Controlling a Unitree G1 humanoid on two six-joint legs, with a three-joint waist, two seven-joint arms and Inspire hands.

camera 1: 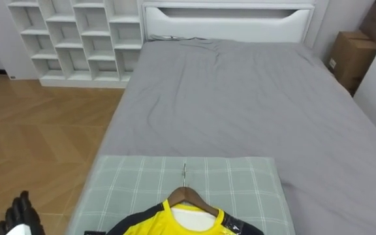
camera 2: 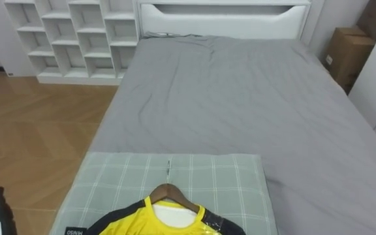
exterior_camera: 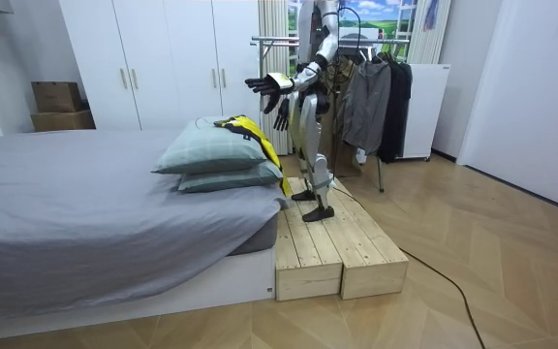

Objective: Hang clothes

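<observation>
A yellow shirt with black sleeves (camera 1: 175, 225) lies on a wooden hanger (camera 1: 187, 194), whose metal hook points up the bed. It rests on a green checked pillow (camera 1: 142, 176) at the foot of the grey bed (camera 1: 240, 98). My left hand (camera 1: 21, 212) is open at the lower left, off the pillow's side and apart from the shirt. In the room view I stand on a wooden platform (exterior_camera: 337, 247) facing the pillows. There the left hand (exterior_camera: 264, 85) is held out open off the pillow's side. The right hand (exterior_camera: 281, 114) hangs lower with relaxed fingers, holding nothing.
A clothes rack (exterior_camera: 279, 41) with dark garments (exterior_camera: 371, 97) stands right behind me. A white shelf unit (camera 1: 77, 39) stands past the wooden floor to the left of the bed. Cardboard boxes (camera 1: 351, 55) sit at the right, beside the white headboard (camera 1: 227, 19).
</observation>
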